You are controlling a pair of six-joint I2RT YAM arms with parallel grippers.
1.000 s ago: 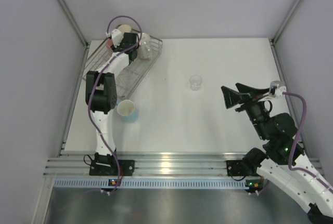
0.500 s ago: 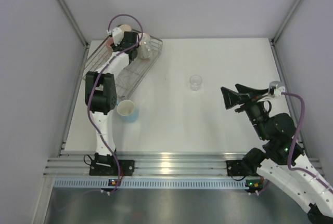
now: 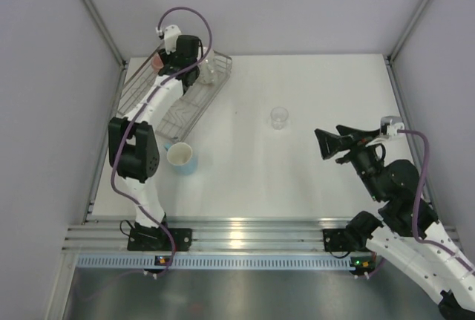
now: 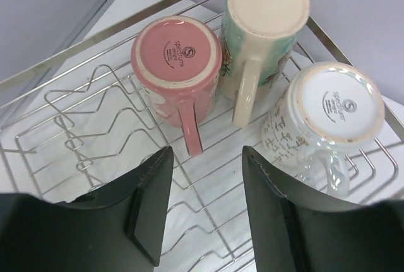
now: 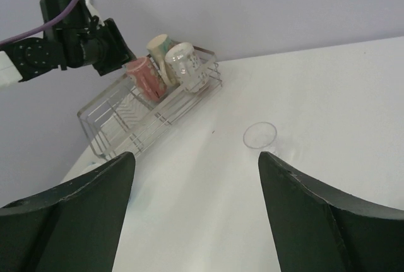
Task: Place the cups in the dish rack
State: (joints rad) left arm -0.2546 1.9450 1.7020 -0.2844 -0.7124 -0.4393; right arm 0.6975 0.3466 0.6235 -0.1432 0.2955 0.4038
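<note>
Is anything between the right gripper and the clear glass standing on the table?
Nothing visible. The right gripper is open and faces the clear glass across bare white table. The blue cup and the rack sit well off to the left, out of that path.

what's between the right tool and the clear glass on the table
Nothing but bare table between the right tool and the clear glass, per right wrist view.

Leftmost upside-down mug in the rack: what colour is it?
The mug is pink, handle included; the left wrist view shows it best.
</note>
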